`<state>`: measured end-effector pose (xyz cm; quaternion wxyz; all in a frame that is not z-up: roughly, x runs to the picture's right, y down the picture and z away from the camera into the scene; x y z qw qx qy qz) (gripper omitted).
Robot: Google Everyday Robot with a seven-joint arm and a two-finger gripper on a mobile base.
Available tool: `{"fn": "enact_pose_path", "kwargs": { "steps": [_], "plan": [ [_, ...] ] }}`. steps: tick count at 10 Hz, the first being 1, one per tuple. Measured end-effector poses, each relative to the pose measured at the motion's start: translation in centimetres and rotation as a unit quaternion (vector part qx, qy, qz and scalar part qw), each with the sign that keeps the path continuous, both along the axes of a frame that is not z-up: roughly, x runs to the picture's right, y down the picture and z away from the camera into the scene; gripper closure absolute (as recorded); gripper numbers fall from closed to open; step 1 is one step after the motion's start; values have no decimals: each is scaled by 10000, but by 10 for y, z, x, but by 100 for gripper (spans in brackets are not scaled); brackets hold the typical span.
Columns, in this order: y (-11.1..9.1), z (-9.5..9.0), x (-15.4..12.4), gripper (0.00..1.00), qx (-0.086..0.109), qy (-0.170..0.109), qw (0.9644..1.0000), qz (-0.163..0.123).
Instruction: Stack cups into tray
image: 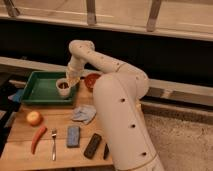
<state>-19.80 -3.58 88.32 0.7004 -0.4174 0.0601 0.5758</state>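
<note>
I see the white cup (pixel 63 87) held upright above the tray's (pixel 37 92) right end, dark inside. My arm (pixel 102 62) arcs left from the base, bending down; the gripper (pixel 71 80) sits clenched on the cup's rim.

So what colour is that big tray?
Green tray; the shut gripper holds a cup over it. Camera view.
</note>
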Motion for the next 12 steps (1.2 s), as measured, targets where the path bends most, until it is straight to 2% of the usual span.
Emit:
{"fn": "enact_pose_path", "kwargs": {
  "steps": [1, 2, 8, 9, 12],
  "plan": [
    [4, 3, -3, 98, -47, 6, 10000, -36],
    [9, 7, -5, 90, -101, 21, 9999, -68],
    [20, 11, -16, 31, -190, 95, 9994, -260],
    [20, 10, -16, 26, -186, 106, 9994, -277],
    [19, 9, -13, 25, -161, 148, 9993, -319]
  ]
}}
